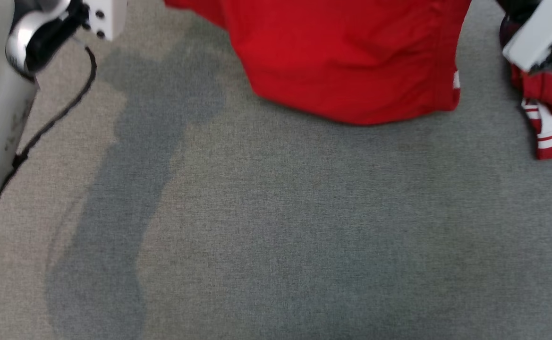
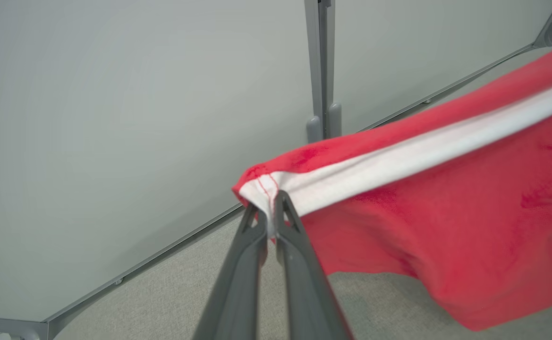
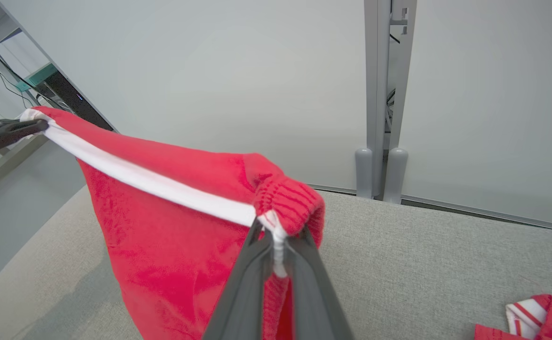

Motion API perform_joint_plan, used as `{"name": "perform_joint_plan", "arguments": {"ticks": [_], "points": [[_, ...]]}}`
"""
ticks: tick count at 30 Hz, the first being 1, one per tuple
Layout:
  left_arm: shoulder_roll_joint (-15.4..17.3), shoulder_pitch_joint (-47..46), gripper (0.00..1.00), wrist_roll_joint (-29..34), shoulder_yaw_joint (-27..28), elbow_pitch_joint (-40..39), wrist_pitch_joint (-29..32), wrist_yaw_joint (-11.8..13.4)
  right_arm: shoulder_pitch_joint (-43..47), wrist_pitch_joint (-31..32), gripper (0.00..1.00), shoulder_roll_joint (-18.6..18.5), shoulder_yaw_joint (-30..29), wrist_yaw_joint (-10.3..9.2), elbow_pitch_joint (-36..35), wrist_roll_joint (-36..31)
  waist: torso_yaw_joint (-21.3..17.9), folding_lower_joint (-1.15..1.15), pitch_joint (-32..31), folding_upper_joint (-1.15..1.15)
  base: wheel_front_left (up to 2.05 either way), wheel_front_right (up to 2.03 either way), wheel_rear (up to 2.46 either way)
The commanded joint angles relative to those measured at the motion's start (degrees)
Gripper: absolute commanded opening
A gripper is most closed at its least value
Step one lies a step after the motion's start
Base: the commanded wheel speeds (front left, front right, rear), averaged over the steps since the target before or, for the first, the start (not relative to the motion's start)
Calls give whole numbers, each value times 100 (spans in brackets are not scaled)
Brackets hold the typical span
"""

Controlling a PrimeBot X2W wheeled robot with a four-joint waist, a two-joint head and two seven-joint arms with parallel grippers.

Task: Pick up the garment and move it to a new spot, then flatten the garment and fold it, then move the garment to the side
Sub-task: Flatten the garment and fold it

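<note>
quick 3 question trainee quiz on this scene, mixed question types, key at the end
1. True or false: the red fabric garment with a white stripe lies flat on the grey carpet.
2. The left gripper is: A open above the garment; B shut on the white stripe's end; C shut on nothing.
3. What does the right gripper pinch, and what else lies on the carpet?
Key: 1 false, it hangs stretched between both grippers. 2 B. 3 the stripe's other end, beside the gathered red band; a small crumpled red-and-white striped cloth.
</note>
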Motion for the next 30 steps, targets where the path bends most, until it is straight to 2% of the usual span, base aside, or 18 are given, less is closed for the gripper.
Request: {"name": "perform_joint_plan", "arguments": {"ticks": [1,7,15,19,23,27,30], "points": [[78,-132,0,12,-34,29,-55,3,-73,15,0,-36,15,3,53,-12,41,0,138,0,0,0,0],[147,-1357,0,-175,-802,911,-785,4,-1427,-374,0,-129,216,2,721,72,80,0,263,0,0,0,0],[-65,-2401,0,-557,-1141,1941,-1705,5,-2621,-1180,0,-125,588,1,1358,186,82,0,194,0,0,0,0],[-151,-2562,0,-783,-1347,2254,-1828,4,-2717,-1401,0,-103,876,2,1593,345,95,0,138,0,0,0,0],[-194,-2388,0,-1078,-1657,2434,-1645,4,-2476,-1433,0,-181,1291,2,1708,557,121,0,130,0,0,0,0],[-142,-1958,0,-1484,-2023,2369,-1465,4,-2050,-1544,0,-265,1695,2,1717,793,130,0,22,0,0,0,0],[22,-1493,0,-1802,-2383,2152,-1231,4,-1587,-1583,0,-360,2047,2,1607,994,114,0,-136,0,0,0,0]]}}
